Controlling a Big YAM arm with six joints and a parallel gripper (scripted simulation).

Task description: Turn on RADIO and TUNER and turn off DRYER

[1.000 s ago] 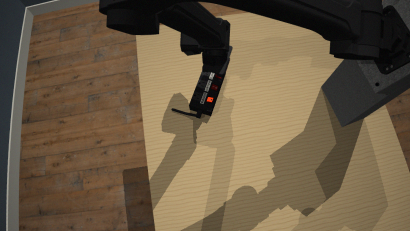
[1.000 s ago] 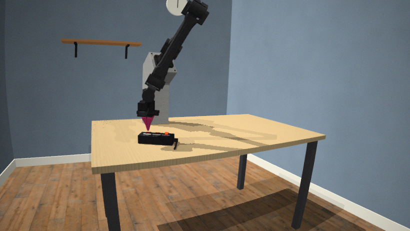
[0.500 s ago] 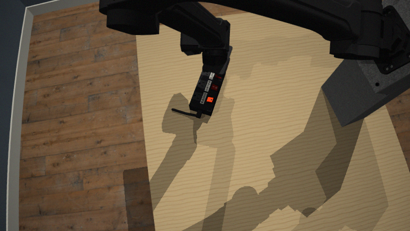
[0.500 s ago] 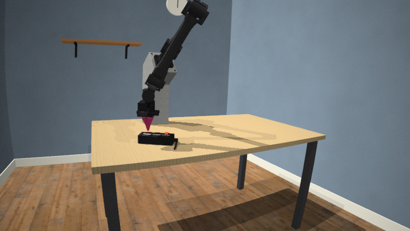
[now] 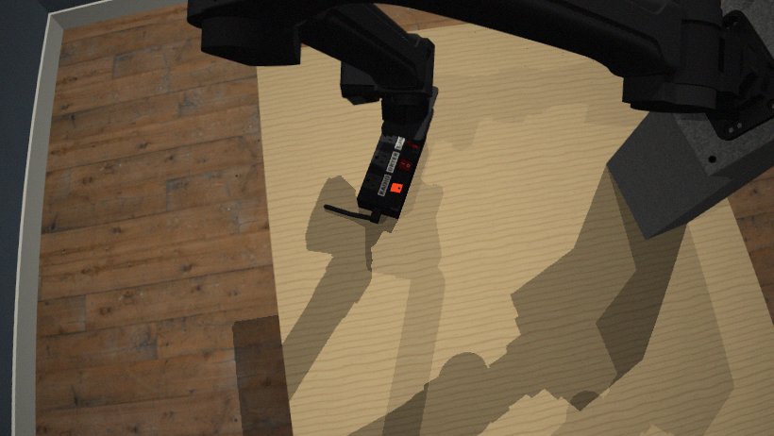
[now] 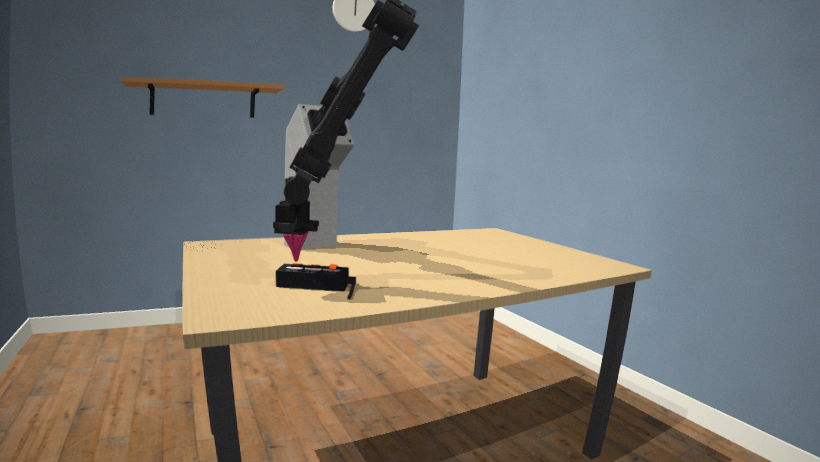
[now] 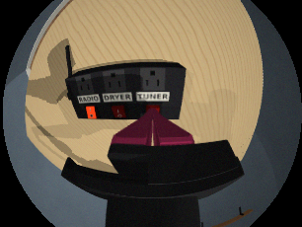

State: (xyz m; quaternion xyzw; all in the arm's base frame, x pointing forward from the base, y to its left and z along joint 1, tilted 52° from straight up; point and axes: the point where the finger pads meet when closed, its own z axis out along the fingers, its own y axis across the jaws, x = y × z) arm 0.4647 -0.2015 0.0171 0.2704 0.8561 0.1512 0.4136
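Note:
A black power strip (image 5: 385,176) (image 6: 309,276) (image 7: 125,90) lies flat on the table, right way up, with three outlets labelled RADIO, DRYER and TUNER. The RADIO switch (image 5: 396,188) (image 7: 91,112) glows bright orange. The DRYER switch (image 5: 405,163) (image 7: 117,112) is dark red. The TUNER switch (image 7: 152,108) is dark red and partly hidden by my fingertips. My gripper (image 6: 295,257) (image 7: 152,113) is shut, its magenta fingers pressed together to a point. It hangs just above the TUNER end of the strip.
The strip's short black cord (image 5: 349,211) (image 6: 350,289) sticks out at the RADIO end. The grey robot base (image 5: 677,173) (image 6: 327,189) stands at the table's back edge. The table's left edge (image 5: 265,216) runs close to the strip.

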